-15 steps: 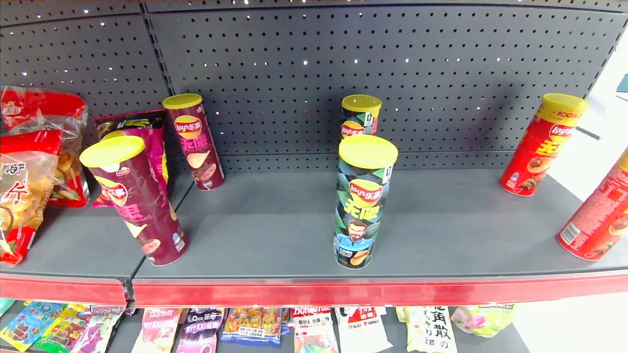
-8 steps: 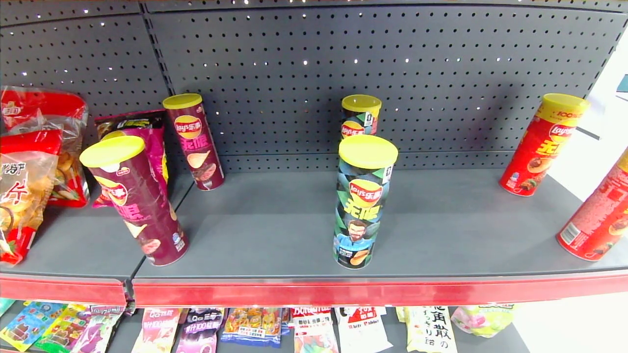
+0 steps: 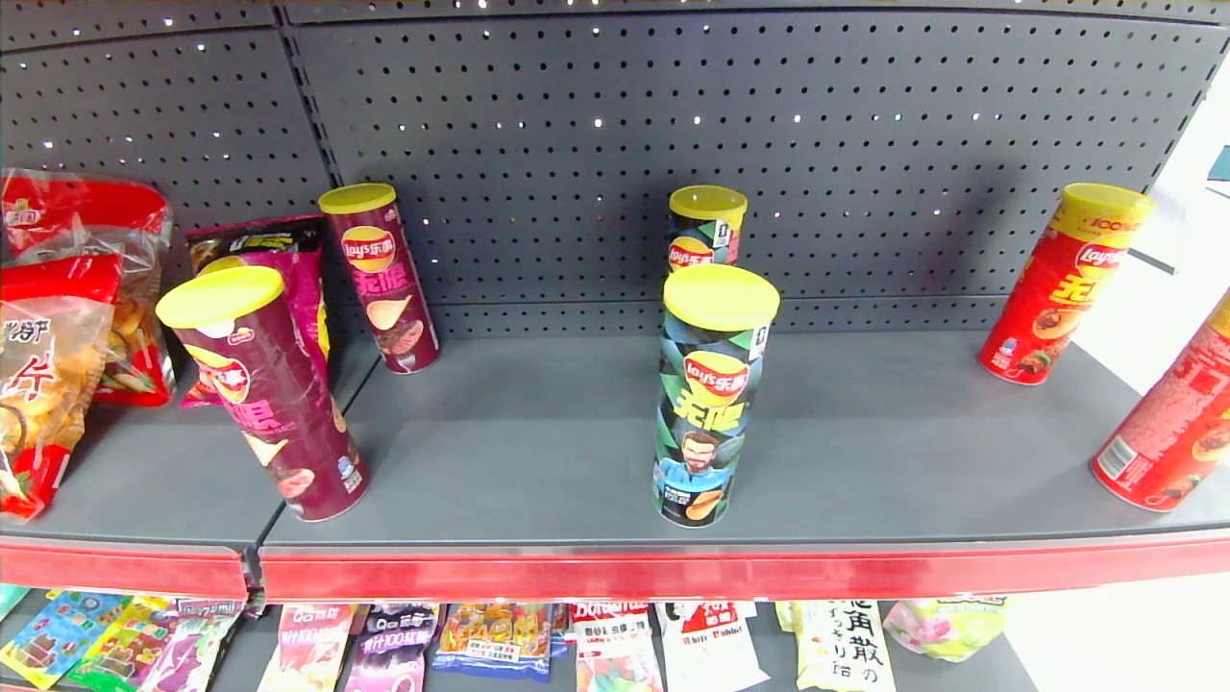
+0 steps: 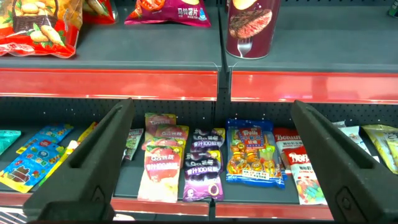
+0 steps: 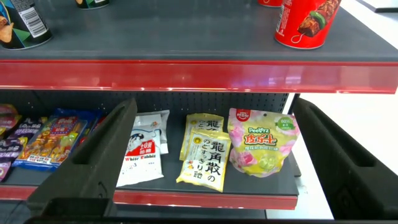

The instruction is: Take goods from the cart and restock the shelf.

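On the grey upper shelf (image 3: 538,452), in front of its perforated back panel (image 3: 673,115), six yellow-lidded chip cans stand on their bases in three pairs. At the middle, a green-and-black can (image 3: 711,394) stands near the red front strip (image 3: 673,572), with a second green-and-black can (image 3: 706,231) straight behind it against the panel. To the left, a maroon can (image 3: 264,394) stands near the front and another maroon can (image 3: 381,279) stands at the back. A purple chip bag (image 3: 279,259) leans just beside the rear one, and red snack bags (image 3: 67,317) fill the shelf's left end. To the right, one red can (image 3: 1062,284) stands at the back and a second red can (image 3: 1168,413) stands nearer the front edge.

On the lower shelf (image 5: 273,185) lie flat packets: a white packet (image 5: 144,149), a yellow packet (image 5: 205,152) and a pink-and-green pouch (image 5: 261,143), side by side. The left gripper (image 4: 212,112) hangs in front of this lower shelf, below the red strip, its jaws spread wide apart. The right gripper (image 5: 214,111) hangs farther right, below the front red can, its jaws also wide apart.
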Motion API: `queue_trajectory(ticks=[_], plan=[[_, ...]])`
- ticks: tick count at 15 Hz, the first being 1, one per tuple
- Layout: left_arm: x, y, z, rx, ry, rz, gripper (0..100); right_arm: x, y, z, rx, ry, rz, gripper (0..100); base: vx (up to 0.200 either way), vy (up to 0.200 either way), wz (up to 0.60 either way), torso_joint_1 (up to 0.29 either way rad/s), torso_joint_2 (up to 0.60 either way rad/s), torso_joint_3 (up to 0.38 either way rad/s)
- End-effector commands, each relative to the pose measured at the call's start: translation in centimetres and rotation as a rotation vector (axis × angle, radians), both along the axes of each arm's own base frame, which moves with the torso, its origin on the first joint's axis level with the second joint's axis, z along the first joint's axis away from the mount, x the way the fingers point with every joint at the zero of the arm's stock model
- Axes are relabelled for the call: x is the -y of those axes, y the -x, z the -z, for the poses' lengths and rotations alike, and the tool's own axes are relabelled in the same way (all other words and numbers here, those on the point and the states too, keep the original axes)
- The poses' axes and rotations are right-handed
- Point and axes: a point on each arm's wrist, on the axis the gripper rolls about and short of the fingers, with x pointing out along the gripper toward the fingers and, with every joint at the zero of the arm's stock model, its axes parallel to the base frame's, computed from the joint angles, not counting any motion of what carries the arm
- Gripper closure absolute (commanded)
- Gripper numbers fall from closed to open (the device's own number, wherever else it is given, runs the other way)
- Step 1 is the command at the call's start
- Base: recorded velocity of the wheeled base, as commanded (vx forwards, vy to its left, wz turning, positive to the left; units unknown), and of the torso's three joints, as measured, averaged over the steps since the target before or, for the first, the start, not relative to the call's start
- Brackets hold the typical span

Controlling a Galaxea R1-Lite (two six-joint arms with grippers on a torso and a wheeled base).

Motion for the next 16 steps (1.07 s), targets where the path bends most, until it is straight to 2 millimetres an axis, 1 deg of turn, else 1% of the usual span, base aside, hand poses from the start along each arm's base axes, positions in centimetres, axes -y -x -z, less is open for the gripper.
queue_trajectory(ticks=[1, 16], plan=[[0.0, 0.01, 0.0, 0.001, 0.0, -0.001, 0, 0.0, 0.0, -0.02, 0.0, 0.0, 0.0, 0, 0.0, 0.0, 0.0, 0.0, 0.0, 0.0], [0.0, 0.01, -0.01, 0.002, -0.001, 0.001, 0, 0.0, 0.0, -0.02, 0.0, 0.0, 0.0, 0, 0.0, 0.0, 0.0, 0.0, 0.0, 0.0]])
